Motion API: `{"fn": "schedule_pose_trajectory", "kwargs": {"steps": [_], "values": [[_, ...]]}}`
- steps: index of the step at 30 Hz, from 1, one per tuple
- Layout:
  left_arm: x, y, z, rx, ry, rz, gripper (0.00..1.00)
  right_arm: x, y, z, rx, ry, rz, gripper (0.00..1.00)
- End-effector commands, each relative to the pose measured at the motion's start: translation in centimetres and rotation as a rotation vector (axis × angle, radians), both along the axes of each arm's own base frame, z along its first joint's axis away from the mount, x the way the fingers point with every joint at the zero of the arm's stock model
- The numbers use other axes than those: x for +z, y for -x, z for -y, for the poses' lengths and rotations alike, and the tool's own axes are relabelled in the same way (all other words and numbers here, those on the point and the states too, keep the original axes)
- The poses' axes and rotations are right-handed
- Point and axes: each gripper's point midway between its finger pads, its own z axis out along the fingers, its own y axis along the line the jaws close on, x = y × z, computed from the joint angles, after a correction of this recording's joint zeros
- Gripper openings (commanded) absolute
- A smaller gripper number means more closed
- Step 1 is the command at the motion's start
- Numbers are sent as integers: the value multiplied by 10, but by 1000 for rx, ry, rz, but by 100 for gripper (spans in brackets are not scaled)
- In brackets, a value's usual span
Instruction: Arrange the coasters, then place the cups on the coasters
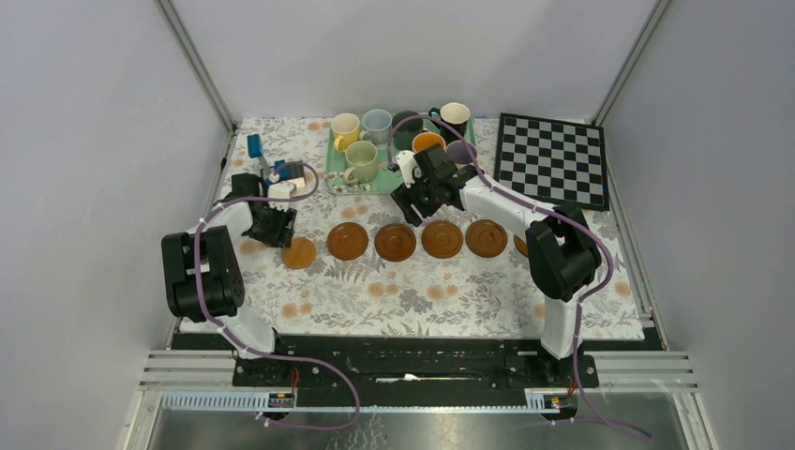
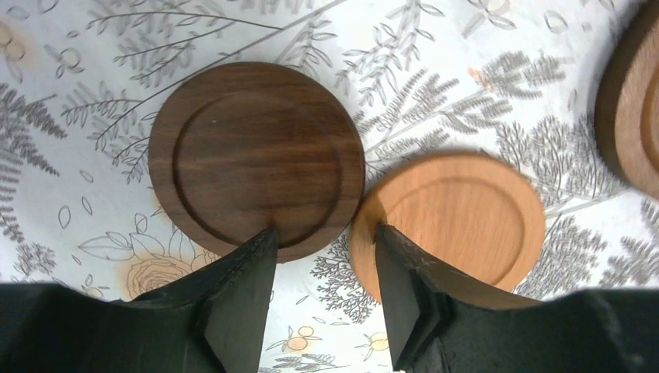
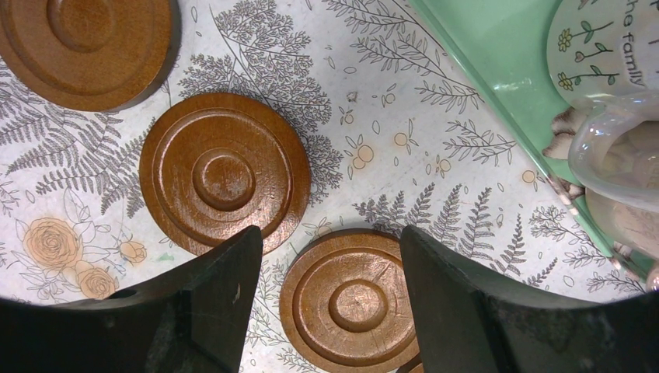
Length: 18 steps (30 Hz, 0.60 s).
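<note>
L gripper tips overlap facing edges: dark coaster, orange coaster

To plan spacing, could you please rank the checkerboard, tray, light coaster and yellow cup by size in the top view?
1. Tray and checkerboard, too alike to rank.
2. Light coaster.
3. Yellow cup, only slightly smaller.

Light coaster blurred, rightmost coaster half hidden behind right arm, printed mug cut off

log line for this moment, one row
step: arranging coasters | left hand: open, over dark coaster and orange coaster | right hand: open, empty, above the row | cups: none on coasters
</note>
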Motion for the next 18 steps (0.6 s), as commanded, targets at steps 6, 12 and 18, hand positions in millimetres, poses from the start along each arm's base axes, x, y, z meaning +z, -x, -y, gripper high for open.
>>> {"fn": "schedule_pose_trajectory", "kwargs": {"steps": [6,12,18], "values": [[-43,44,-20,381,-63,-253,56,15,-7,6,-20,1,45,73],[-29,29,-12,330,-14,-197,66,15,-9,6,-21,1,48,73],[12,16,-14,300,-29,-110,66,17,-8,6,-17,0,53,73]]}}
